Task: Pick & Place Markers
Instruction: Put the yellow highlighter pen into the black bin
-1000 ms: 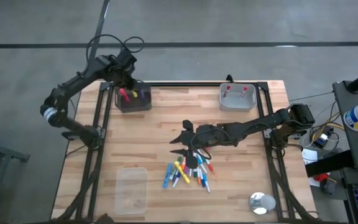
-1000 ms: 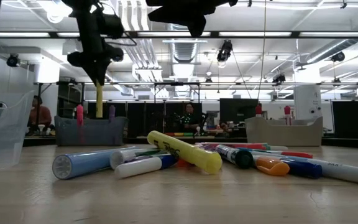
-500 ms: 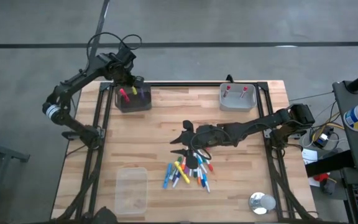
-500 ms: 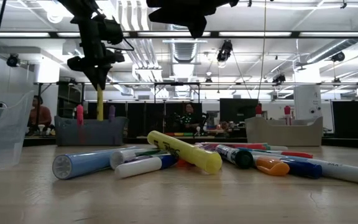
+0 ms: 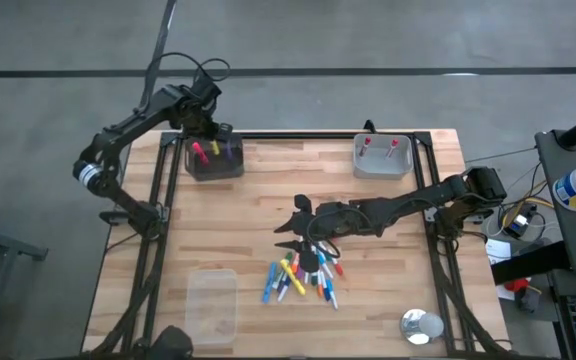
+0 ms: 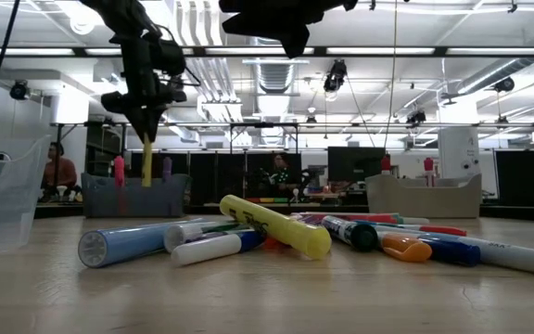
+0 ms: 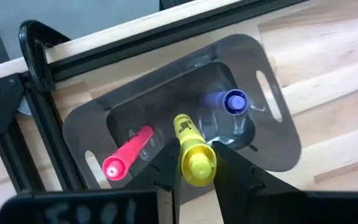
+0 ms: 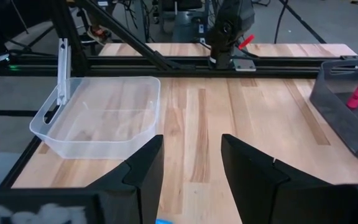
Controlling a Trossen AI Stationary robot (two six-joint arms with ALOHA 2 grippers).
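Markers: a loose heap of short capped pens in mixed colours near the middle of the tabletop, some crossing and touching one another; judged light, stiff, smooth-barrelled and apt to roll, best taken across mid-barrel, clear of the cap; Left gripper: above the dark bin at the far left corner, fingers closed on a yellow marker held upright, cap end toward the wrist camera, tip down inside the bin; Dark bin contents: a pink marker and a purple marker, both leaning on end, plus the yellow one not yet released; Grey bin: far right, holding two red-tipped markers standing apart; Clear tub: near left, apparently nothing in it; Right gripper: hovering over the far edge of the heap, fingers part open, holding nothing; Small round metal object: near right corner, nature unclear.
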